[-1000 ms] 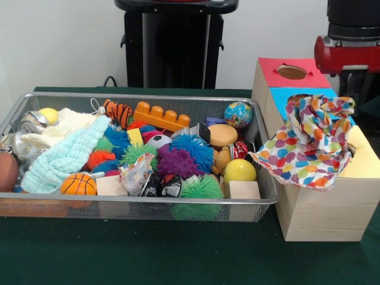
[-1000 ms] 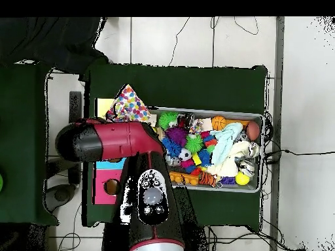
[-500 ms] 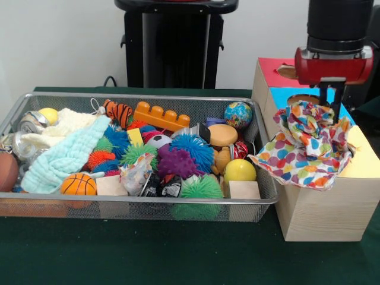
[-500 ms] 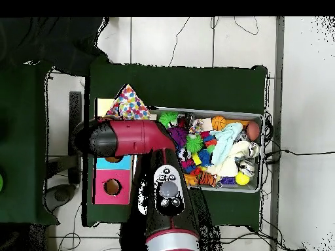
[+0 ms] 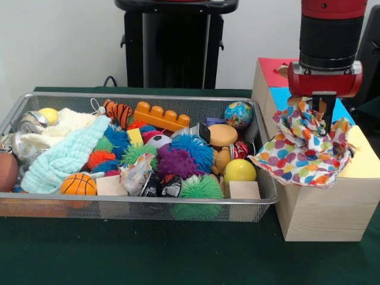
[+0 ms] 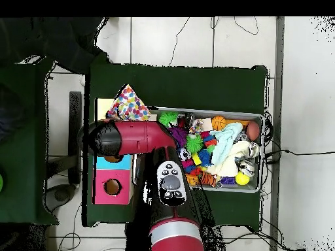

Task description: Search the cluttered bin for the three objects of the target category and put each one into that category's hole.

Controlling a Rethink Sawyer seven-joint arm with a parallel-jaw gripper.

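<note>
Vs 0.5 s ago: arm has lowered a bit and shifted slightly left in front view; gripper (image 5: 318, 116) now hangs over the cloth (image 5: 309, 145), its dark tip down in the folds. Fingers: can't tell if spread or pinching, tips hidden by cloth. Cloth still draped over the box (image 5: 320, 208) top at the yellow section, its left corner hanging over the bin (image 5: 148, 205) rim. Bin clutter unchanged. Front view alone shows gripper; overhead has arm (image 6: 131, 138) covering it and part of the blue hole, but shows the red hole (image 6: 112, 187) open and the worktop (image 6: 196, 85).
</note>
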